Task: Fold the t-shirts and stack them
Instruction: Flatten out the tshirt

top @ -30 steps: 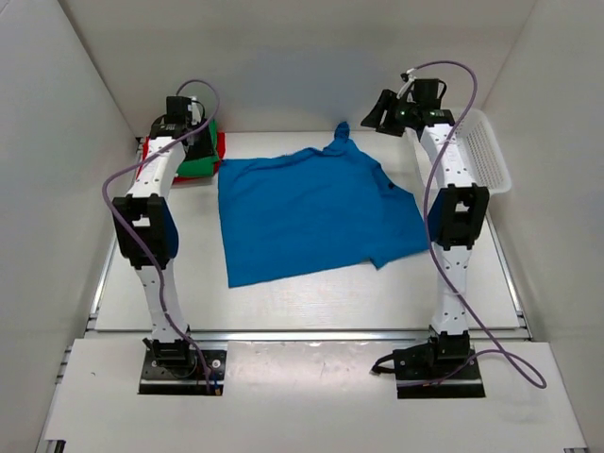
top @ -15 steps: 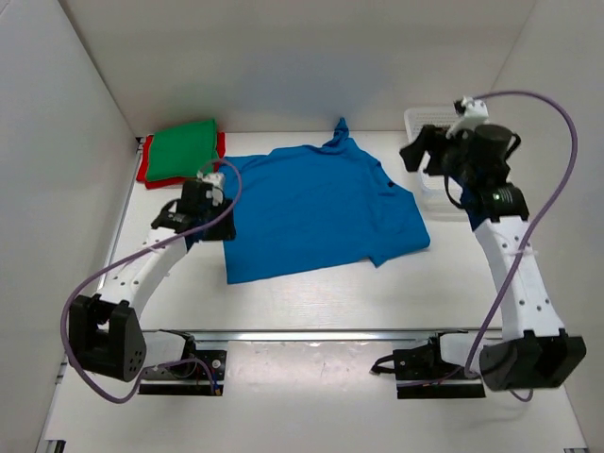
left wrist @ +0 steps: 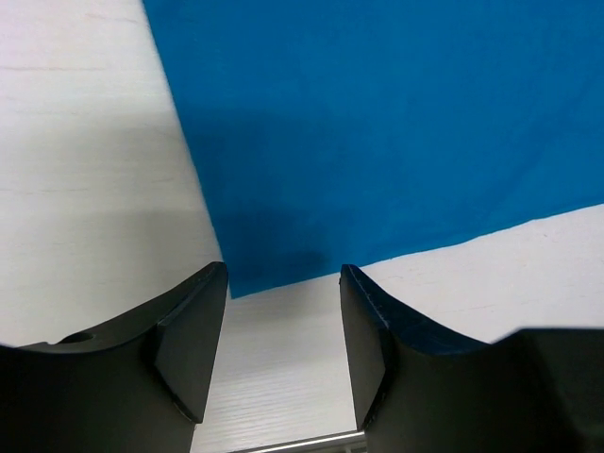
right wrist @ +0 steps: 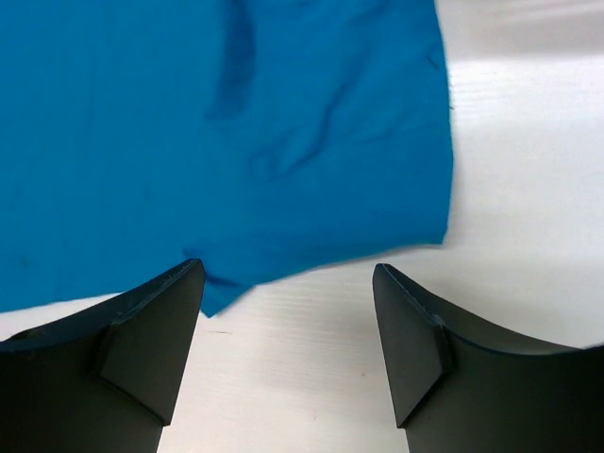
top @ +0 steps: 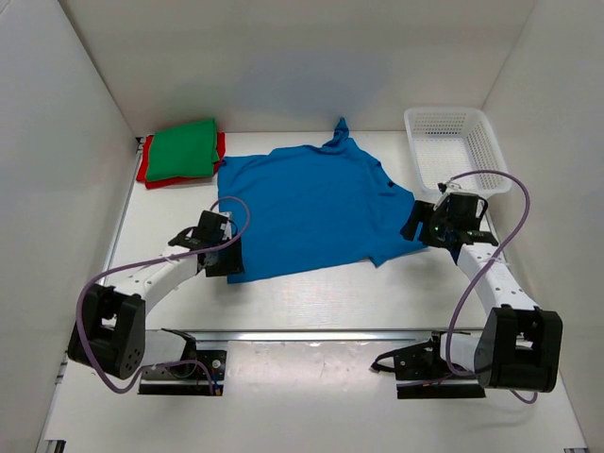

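A white plastic mesh basket [top: 445,113] sits at the far right corner of the white table [top: 311,297], its long side running along the right wall [top: 557,142]. The table's surface shows a faint wood grain in the wrist views. A metal rail [top: 311,333] runs along the table's near edge. Plain white panels close in the left side [top: 57,189] and the back [top: 302,66].

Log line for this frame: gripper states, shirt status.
left gripper open at blue t-shirt near corner | right gripper open at its right corner | green t-shirt stacked on red t-shirt
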You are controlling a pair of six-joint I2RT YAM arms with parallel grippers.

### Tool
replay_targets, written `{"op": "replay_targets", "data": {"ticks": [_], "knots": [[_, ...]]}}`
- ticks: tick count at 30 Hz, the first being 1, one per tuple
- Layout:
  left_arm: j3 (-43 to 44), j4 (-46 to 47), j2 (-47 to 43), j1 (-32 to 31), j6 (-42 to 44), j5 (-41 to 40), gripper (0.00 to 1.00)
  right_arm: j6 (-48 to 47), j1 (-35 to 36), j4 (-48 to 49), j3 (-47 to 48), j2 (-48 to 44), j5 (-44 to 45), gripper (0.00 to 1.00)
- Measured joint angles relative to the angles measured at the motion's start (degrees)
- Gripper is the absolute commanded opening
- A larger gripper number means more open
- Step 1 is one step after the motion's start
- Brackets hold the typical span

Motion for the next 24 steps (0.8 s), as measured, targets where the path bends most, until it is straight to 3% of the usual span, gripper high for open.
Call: {"op": "replay_targets", "data": {"ticks": [15,19,20,21,23,24], "knots": [[-1.86,1.01,2.75,-4.90,-3.58,-0.37,0.61,3.78,-5.77,5.77,-4.09,7.45,-0.74,0.69],[-2.38,2.05,2.38,-4.52,-3.96,-0.35,0.71,4.26,-6.58,8.50,-4.02,10.95,-0.59,0.69],[-2.40,2.36,2.38,-4.52,-4.09,-0.35,0.65,4.28,-6.64,8.81,-4.02,11.85,-0.57,0.69],[-2.45,2.58,2.38,-4.52,-4.22,-0.37,0.65,4.42,-6.88,9.03,-4.00,13.00,-0.61,0.69],[-2.78,3.30,2.40,-4.50,-4.15,-1.11,0.52,4.42,-6.88,9.25,-4.00,13.62,-0.57,0.68],[-2.97,3.74,2.45,-4.48,-4.22,-1.49,0.40,4.42,-6.88,9.31,-3.93,13.73,-0.59,0.66]]}}
